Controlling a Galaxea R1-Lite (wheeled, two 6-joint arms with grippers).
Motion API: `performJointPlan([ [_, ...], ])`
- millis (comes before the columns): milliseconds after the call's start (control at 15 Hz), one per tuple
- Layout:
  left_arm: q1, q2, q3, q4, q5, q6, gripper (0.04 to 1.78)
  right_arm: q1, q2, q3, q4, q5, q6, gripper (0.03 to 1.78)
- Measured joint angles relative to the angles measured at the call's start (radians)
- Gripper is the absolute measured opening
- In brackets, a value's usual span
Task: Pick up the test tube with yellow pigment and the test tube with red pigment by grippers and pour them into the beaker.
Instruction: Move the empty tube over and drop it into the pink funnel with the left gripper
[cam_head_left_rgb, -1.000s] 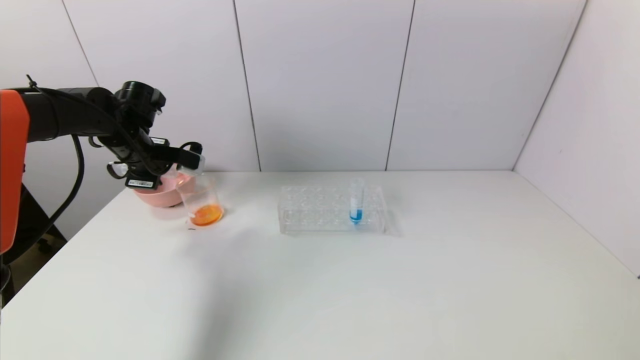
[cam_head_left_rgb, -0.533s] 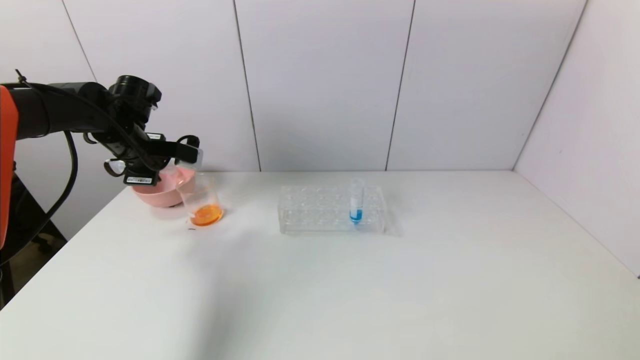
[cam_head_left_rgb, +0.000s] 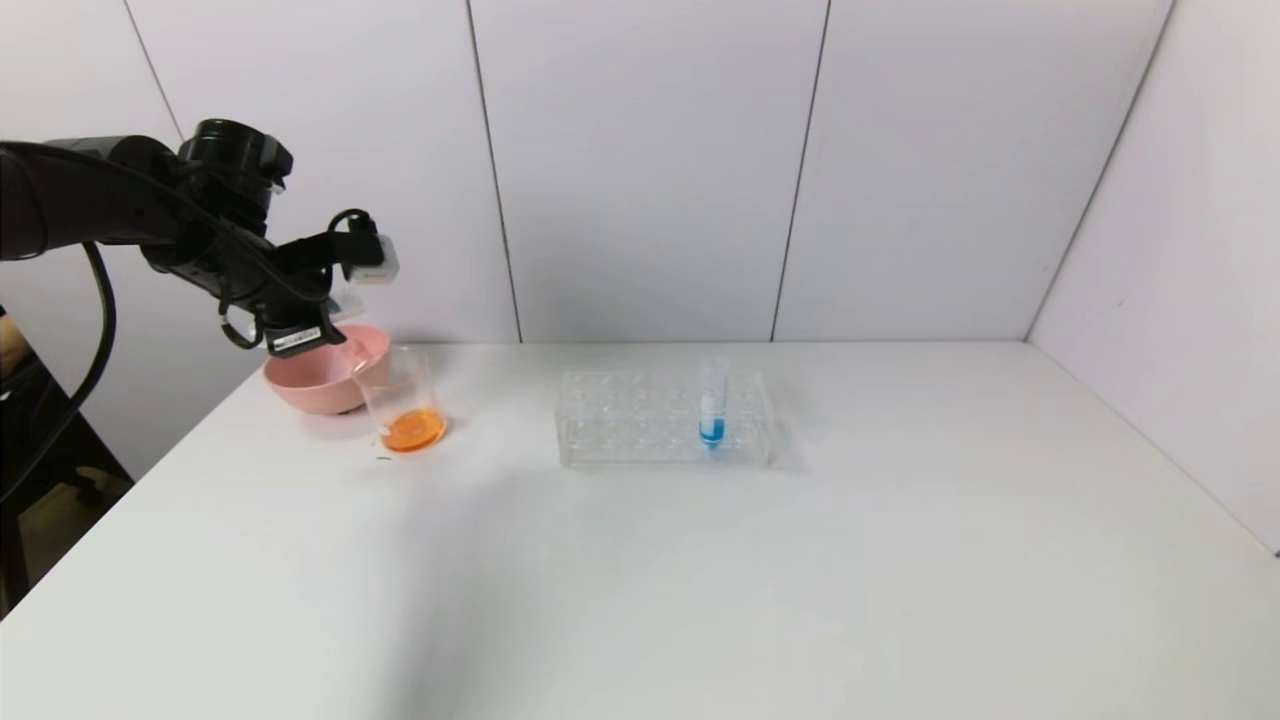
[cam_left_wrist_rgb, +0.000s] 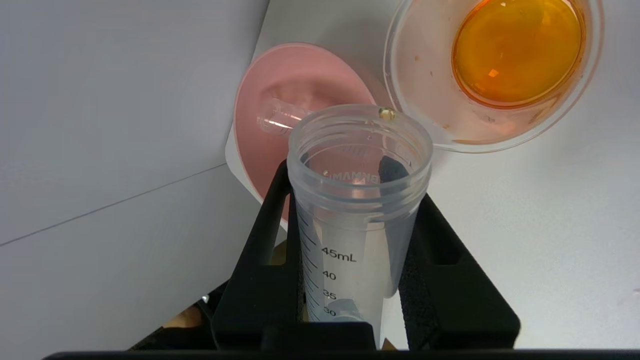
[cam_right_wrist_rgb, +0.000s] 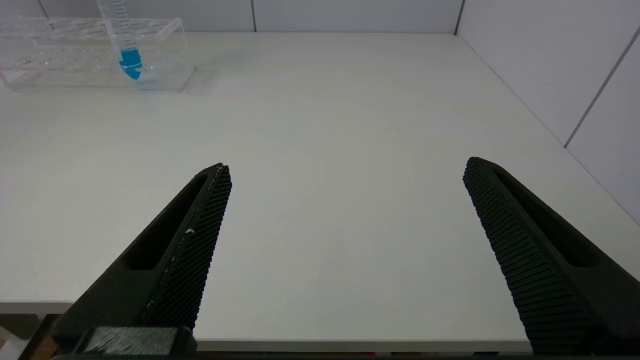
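A white table (cam_head_left_rgb: 700, 560) stands in a corner with plain pale walls behind it. The left gripper (cam_left_wrist_rgb: 357, 210) is up in the air over the table's far left side, and its two black fingers (cam_left_wrist_rgb: 270, 220) pinch a clear test tube (cam_left_wrist_rgb: 357, 200) that looks empty now (only one tiny yellow drop sits on its rim). A moment ago the left gripper hung low, with the tube's mouth right at the beaker (cam_head_left_rgb: 400, 400). Now it has lifted up and back, so the pour seems finished. The beaker stands on the table just below and in front of the gripper, with orange liquid in its bottom, so I think both colours are already mixed in. Just behind the beaker, a pink bowl (cam_head_left_rgb: 315, 375) holds another empty tube (cam_left_wrist_rgb: 280, 117) lying down. The held tube probably goes there next. Farther right, a clear rack (cam_head_left_rgb: 660, 420) holds only a blue tube (cam_head_left_rgb: 712, 405). The right gripper (cam_right_wrist_rgb: 345, 220) waits in the air near the table's front edge, its fingers spread wide with nothing in them.
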Motion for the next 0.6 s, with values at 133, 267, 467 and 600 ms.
performJointPlan([
  [133,0.013,-0.015,-0.002,-0.002,-0.036,-0.074,0.54,0.0,0.0,0.0,0.0,0.0,0.0,1.7],
  [267,0.022,-0.029,-0.004,-0.003,-0.054,-0.157,0.54,0.0,0.0,0.0,0.0,0.0,0.0,1.7],
  [467,0.029,-0.046,-0.004,-0.005,-0.093,-0.353,0.54,0.0,0.0,0.0,0.0,0.0,0.0,1.7],
  [600,0.03,-0.054,-0.004,-0.039,-0.116,-0.493,0.54,0.0,0.0,0.0,0.0,0.0,0.0,1.7],
])
